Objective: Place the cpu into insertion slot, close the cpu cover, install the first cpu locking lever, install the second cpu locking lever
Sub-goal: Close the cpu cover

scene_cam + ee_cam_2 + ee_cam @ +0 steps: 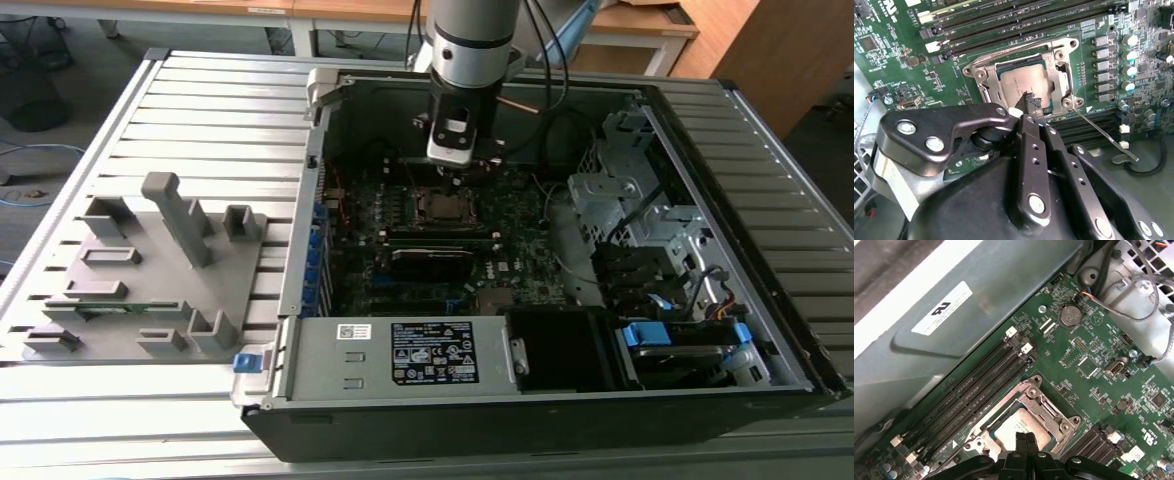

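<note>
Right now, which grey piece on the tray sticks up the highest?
The narrow post near the tray's middle; it rises well above the short blocks around it.

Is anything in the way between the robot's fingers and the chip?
Nothing visible. The fingers are pressed together right over the cpu, whose metal top shows bare through the window of the cpu cover lying around it.

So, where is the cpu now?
In the second wrist view, the cpu sits inside the insertion slot on the green board, with the tool at its edge.
</note>
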Robot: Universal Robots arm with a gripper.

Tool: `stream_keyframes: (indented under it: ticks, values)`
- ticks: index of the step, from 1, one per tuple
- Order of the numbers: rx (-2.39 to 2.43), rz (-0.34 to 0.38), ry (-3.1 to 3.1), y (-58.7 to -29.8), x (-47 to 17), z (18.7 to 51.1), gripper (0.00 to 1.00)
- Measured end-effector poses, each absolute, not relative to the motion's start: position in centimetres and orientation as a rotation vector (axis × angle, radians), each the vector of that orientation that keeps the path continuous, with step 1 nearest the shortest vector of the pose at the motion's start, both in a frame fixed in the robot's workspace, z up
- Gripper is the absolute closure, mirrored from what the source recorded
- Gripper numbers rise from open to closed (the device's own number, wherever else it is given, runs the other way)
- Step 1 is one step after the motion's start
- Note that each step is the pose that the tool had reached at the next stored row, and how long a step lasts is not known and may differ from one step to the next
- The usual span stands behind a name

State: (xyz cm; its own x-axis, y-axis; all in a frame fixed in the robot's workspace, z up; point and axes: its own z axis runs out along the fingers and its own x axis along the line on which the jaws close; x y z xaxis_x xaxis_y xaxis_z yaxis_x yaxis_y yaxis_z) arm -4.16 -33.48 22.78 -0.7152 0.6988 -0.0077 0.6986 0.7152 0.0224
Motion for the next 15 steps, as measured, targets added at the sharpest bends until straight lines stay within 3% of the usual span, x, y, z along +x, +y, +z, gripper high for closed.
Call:
stream_keyframes:
  ticks: [15]
  values:
    - [1.137, 0.028, 2.912, -33.48, -4.16, 22.78, 0.9]
